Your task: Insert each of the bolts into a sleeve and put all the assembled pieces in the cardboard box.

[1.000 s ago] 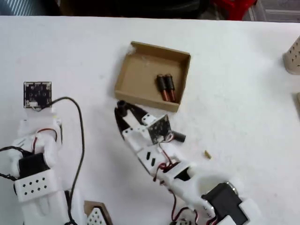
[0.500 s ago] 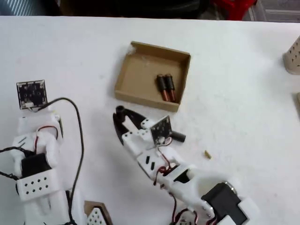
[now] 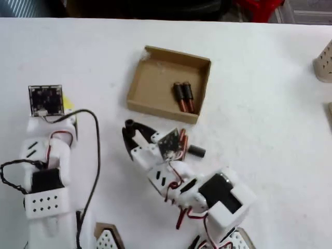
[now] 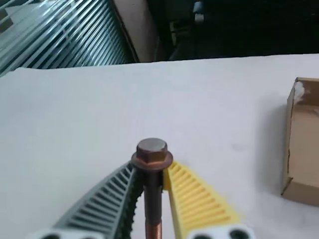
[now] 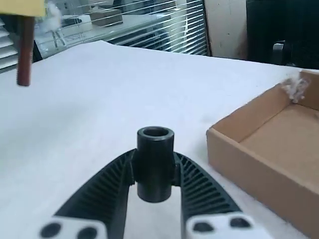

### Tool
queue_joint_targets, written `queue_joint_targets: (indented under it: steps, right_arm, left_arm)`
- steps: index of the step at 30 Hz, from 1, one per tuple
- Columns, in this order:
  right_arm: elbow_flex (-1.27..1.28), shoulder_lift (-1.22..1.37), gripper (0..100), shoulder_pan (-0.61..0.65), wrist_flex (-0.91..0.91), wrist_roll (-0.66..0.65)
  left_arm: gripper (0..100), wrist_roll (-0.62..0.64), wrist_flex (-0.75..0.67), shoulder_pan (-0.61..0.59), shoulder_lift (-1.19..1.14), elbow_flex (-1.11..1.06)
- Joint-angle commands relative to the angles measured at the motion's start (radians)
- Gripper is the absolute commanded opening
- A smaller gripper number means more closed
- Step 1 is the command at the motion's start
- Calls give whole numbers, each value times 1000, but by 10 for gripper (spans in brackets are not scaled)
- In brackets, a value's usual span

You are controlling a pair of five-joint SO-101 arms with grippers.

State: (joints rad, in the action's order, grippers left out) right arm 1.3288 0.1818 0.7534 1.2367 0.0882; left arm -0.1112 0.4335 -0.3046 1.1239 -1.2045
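My left gripper (image 4: 152,174) is shut on a copper bolt (image 4: 152,159), its hex head sticking out past the grey and yellow fingers. My right gripper (image 5: 154,172) is shut on a black sleeve (image 5: 154,162), bore end up. In the high view that sleeve (image 3: 129,125) sits just in front of the cardboard box (image 3: 150,78), which holds two assembled pieces (image 3: 183,96). The left arm (image 3: 45,99) stands at the table's left. Another black sleeve (image 3: 196,151) lies beside the right arm. The held bolt (image 5: 24,55) hangs in the far corner of the right wrist view.
A beige perforated object (image 3: 324,62) stands at the table's right edge. Another beige piece (image 3: 106,236) lies at the front between the arms. A black cable (image 3: 93,155) loops beside the left arm. White table surface stretches behind the box.
The left arm has swung a little to the right with the bolt. The right arm's rear part has pulled in toward the middle, and its gripper with the sleeve has shifted slightly left and nearer.
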Motion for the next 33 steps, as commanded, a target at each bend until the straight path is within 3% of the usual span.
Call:
queue_joint_targets:
  steps: [1,6,12,22,33]
  right_arm:
    - [-40,12,15,28,54,-43]
    - [-40,15,16,30,54,-44]
    - [-40,15,16,30,54,-44]
    - [-158,119,16,25,53,-44]
    - [-189,140,16,25,54,-44]
  left_arm:
    - [22,63,-149,116,25,-38]
    - [22,290,-445,226,25,-186]
    - [22,301,-677,298,25,-299]
    - [22,301,-686,407,25,-293]
    - [22,301,-680,410,25,-269]
